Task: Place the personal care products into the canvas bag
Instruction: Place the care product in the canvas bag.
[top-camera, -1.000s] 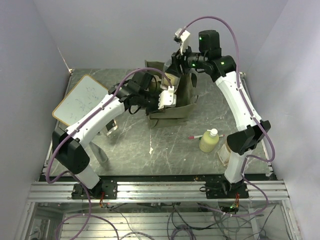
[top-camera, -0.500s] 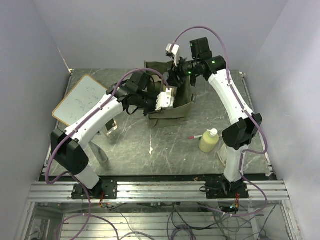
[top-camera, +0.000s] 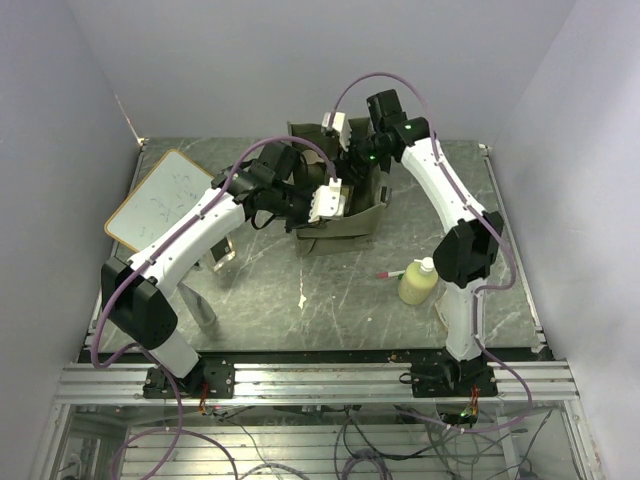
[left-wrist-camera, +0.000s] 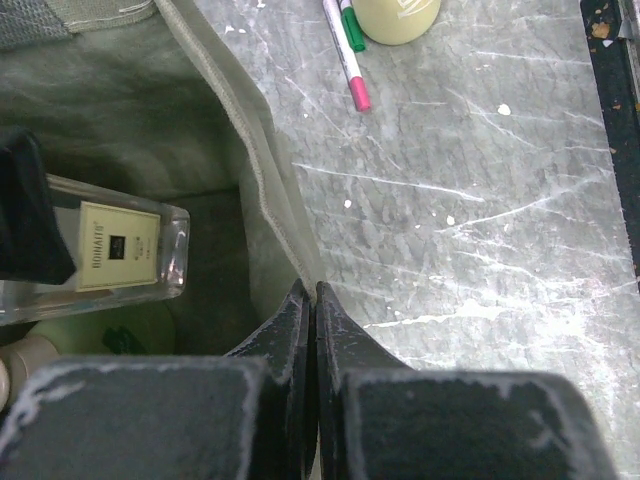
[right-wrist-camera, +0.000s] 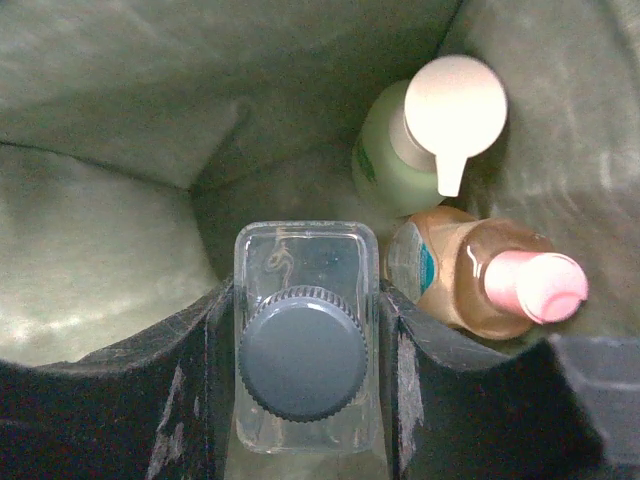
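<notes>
One square bottle (right-wrist-camera: 305, 290) clenched in my right gripper (right-wrist-camera: 305, 395), deep in the canvas bag (right-wrist-camera: 120, 100); drop-off step; next, just release.

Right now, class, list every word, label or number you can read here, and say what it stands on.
"BONIATE", as best it reads: cream label on the clear square bottle in the canvas bag.
Print on the yellow-green bottle: cut off, unreadable.
Marks on the whiteboard: too small to read.
Teal label on the orange bottle: blurred, unreadable.
</notes>
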